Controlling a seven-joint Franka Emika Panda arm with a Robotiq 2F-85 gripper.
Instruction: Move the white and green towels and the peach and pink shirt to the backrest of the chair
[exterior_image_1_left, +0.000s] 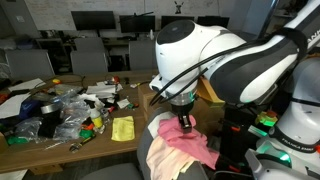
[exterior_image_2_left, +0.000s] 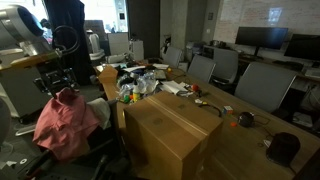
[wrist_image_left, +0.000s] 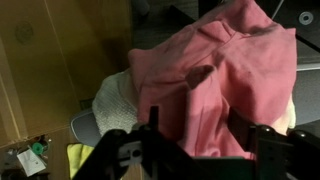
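The claw (wrist_image_left: 198, 140) hangs released just above the pink shirt (wrist_image_left: 220, 80), its two fingers (wrist_image_left: 150, 128) standing apart with nothing pinched between them in the wrist view. The shirt lies draped over the top of a chair, with the white towel (wrist_image_left: 112, 100) peeking out beneath its edge. The backrest itself is buried under cloth and hard to make out. I can pick out the peach shirt beneath the pink one, but not the green towel with certainty. The main risk seems to be the lift-off. The fingertips sit so close to the loose folds that one could catch a wrinkle and drag the shirt, and perhaps the towel under it, back off the chair. The pile also looks lopsided in an exterior view (exterior_image_2_left: 65, 125), bulging to one side, so a small tug or nudge from the arm might send the layers sliding to the floor. A straight, slow rise would be safest, keeping clear of the cluttered surface (exterior_image_1_left: 100, 146) nearby.
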